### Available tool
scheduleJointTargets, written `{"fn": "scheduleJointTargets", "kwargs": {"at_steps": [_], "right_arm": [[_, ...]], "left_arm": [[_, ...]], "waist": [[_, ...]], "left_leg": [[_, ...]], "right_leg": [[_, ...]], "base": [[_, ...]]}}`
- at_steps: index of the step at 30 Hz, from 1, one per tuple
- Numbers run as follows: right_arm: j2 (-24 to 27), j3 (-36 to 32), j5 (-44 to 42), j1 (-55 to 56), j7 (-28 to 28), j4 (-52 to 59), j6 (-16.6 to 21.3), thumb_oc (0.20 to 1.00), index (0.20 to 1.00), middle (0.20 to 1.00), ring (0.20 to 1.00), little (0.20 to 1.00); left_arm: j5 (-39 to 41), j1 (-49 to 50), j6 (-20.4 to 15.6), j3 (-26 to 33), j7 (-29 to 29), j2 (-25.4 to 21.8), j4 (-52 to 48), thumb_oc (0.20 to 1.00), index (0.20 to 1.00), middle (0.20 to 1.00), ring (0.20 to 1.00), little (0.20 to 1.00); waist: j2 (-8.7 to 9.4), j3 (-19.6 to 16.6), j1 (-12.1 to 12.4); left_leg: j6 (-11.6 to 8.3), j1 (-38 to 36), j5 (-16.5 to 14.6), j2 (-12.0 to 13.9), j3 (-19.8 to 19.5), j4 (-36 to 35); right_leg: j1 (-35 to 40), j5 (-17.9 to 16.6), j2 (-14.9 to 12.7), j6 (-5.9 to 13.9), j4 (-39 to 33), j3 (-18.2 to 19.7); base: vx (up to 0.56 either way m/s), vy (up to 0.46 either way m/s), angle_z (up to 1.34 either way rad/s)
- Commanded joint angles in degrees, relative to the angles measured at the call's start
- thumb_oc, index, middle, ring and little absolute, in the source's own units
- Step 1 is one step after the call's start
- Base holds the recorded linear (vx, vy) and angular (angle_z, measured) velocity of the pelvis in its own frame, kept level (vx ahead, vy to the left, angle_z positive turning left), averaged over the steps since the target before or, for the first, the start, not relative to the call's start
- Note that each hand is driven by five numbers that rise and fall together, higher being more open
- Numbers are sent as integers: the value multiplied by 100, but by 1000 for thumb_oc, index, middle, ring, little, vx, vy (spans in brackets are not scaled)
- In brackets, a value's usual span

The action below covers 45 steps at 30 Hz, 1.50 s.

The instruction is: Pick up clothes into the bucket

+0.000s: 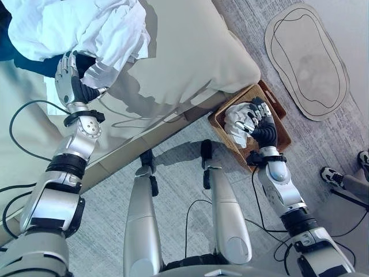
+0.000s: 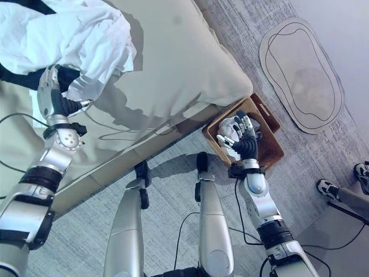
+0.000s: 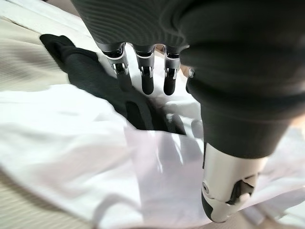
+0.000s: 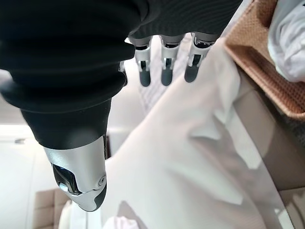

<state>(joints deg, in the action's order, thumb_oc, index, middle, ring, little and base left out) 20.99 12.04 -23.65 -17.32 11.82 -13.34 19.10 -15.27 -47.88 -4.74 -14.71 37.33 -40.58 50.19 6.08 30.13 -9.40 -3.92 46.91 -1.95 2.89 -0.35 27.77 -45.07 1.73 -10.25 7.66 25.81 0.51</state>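
Right now two jobs go on at once. The right hand [image 1: 260,122] is over the brown woven basket [image 1: 275,104] on the floor, at about 3 o'clock in the head views. It is above a white cloth [image 1: 235,122] that sits bunched in the basket. In its own wrist view the fingers [image 4: 165,74] look straight and loose, with the thumb apart, so I think it is open and empty, not gripping the cloth.

The left hand [image 1: 70,78] is up at 10 o'clock, on the bed [image 1: 190,52]. It rests by a pile of white clothes [image 1: 81,26] with a dark cloth [image 3: 90,78] under them. Its fingers [image 3: 147,81] reach out straight toward the dark cloth and do not curl round anything.

So one piece looks dropped in, and more clothes wait on the bed. Next, the left hand needs to close on the pile and lift it. The right hand is already above the basket. The pile is big and floppy, so bits may slip or hang over the bed edge.

A pale mat [image 1: 308,60] lies on the floor past the basket, and a person's shoe [image 1: 333,175] shows at 4 o'clock.
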Motion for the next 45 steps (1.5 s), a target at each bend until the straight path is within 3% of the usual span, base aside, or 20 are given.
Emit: {"fn": "scheduleJointTargets", "kwargs": {"at_steps": [1,7,8,10,19,33,40,43,45], "right_arm": [[182,-166,51,287,-53,677,417,1000,1000,1000,1000,1000],[222,-193,50,316,-132,712,426,1000,1000,1000,1000,1000],[212,-221,54,348,-150,702,434,1000,1000,1000,1000,1000],[208,-257,49,381,-195,703,437,1000,1000,1000,1000,1000],[196,-301,-95,469,-379,768,439,1000,1000,1000,1000,1000],[137,-329,-78,526,-417,578,422,1000,1000,1000,1000,1000],[21,-438,-67,617,-359,267,275,1000,1000,1000,1000,1000],[-55,-508,-105,627,-325,50,227,1000,1000,1000,1000,1000],[-88,-461,-108,643,-319,3,196,1000,1000,1000,1000,1000]], "left_arm": [[-264,-249,104,15,159,-345,477,1000,1000,1000,1000,1000],[-289,-485,157,-180,-75,-417,830,1000,1000,1000,1000,1000],[-388,-464,148,-263,-201,-429,838,903,903,903,903,903],[-457,-406,139,-294,-321,-404,832,200,200,200,200,200],[-452,-465,180,-418,-725,-310,1260,200,200,200,200,200],[-344,-97,-110,-194,-702,-282,512,200,200,200,200,200],[1028,587,-787,395,-1058,612,-1114,200,200,200,200,200],[1801,662,-1239,162,-1283,1142,-2056,200,200,200,200,200],[2219,525,-1338,30,-1444,1349,-2269,200,200,200,200,200]], "waist": [[60,-396,-45],[44,-476,-94],[45,-485,-94],[35,-495,-89],[33,-574,-131],[-12,-664,-47],[-109,-742,125],[-184,-810,164],[-199,-861,148]], "left_leg": [[202,343,-392,16,93,588],[188,539,-333,-3,53,551],[187,563,-317,-7,45,535],[191,561,-307,-16,44,506],[189,597,-271,-25,31,449],[163,228,-154,-73,44,106],[143,-671,-10,-221,21,-522],[115,-1174,141,-294,-49,-932],[103,-1360,206,-307,-55,-1097]], "right_leg": [[-110,-552,-243,251,-399,-197],[-275,-601,-251,268,-428,-235],[-298,-610,-249,268,-443,-240],[-313,-615,-258,269,-444,-243],[-326,-657,-254,286,-525,-248],[46,-719,-323,294,-777,-337],[924,-821,-463,296,-1211,-457],[1457,-867,-524,296,-1502,-540],[1685,-892,-544,299,-1659,-590]], "base": [[0,0,0],[-10,-3,-2],[0,0,0],[0,0,0],[0,0,0],[3,0,1],[28,-21,8],[52,-10,25],[31,-1,17]]}}
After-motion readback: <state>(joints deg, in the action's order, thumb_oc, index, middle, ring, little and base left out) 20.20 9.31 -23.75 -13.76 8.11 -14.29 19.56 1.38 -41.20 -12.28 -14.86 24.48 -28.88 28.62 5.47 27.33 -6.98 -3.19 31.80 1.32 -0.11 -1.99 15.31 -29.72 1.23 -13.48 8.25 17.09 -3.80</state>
